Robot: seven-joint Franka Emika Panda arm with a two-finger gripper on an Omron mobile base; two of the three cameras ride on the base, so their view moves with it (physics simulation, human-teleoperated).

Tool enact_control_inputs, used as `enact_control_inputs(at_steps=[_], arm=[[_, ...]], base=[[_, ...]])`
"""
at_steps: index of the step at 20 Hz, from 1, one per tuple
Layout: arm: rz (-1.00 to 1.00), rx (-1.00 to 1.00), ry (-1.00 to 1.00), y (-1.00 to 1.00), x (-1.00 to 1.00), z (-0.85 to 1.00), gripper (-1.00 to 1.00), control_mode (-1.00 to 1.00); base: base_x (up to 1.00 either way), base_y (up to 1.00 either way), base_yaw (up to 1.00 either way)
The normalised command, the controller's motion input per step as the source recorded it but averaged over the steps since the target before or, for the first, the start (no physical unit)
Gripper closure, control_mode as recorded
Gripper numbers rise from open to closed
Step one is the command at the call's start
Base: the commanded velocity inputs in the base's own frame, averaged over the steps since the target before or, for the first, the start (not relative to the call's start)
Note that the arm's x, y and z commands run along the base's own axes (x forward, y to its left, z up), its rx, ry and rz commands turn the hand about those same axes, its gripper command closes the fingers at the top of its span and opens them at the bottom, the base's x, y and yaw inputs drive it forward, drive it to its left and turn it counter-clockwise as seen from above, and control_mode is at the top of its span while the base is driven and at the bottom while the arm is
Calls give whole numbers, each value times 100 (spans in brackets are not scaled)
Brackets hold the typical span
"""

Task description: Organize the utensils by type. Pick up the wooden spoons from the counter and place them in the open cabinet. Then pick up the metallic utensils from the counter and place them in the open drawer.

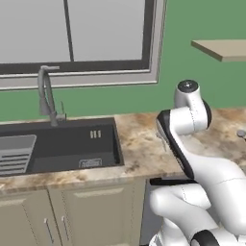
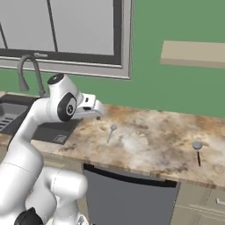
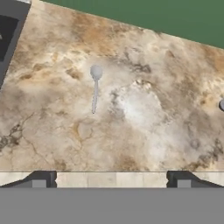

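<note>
A: So, where's the arm?

B: The hand (image 2: 97, 110) hangs over the desk (image 2: 149, 145), just right of the sink (image 2: 17, 115). Fingers (image 3: 43, 180) spread wide, nothing between them.

A: Touching anything?

B: No. In the hand view both finger tips sit at the bottom edge, with bare marbled desk beyond them.

A: Task items relative to the sink?

B: The grey metal spoon (image 2: 110, 132) lies flat on the desk, to the right of the sink, near the hand but apart from it. In the hand view the same spoon (image 3: 95, 87) has its bowl toward the green wall (image 2: 176, 88) and its handle toward the desk front.

A: And the other one?

B: The round-headed utensil with the black handle (image 2: 197, 151) lies well to the right of the sink, far past the spoon, head toward the wall, handle toward the front edge. The two are well apart.

A: Anything else around the sink?

B: The faucet (image 1: 47, 93) stands behind it under the window (image 1: 77, 33). A bare tan wall shelf (image 2: 193, 53) hangs on the wall well to the right. The beige lower cabinets (image 1: 67, 216) sit below the sink.
</note>
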Motion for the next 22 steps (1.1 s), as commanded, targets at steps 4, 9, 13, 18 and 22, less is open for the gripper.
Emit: enact_control_inputs(at_steps=[4,9,13,18,22], arm=[[0,0,0,0,0,0,-100,100],[0,0,0,0,0,0,-100,100],[0,0,0,0,0,0,-100,100],[0,0,0,0,0,0,-100,100],[-8,15,12,-2,3,-41,-100,-100]], base=[[30,-45,5],[50,-20,0],[54,-11,0],[7,-18,-1],[0,0,0]])
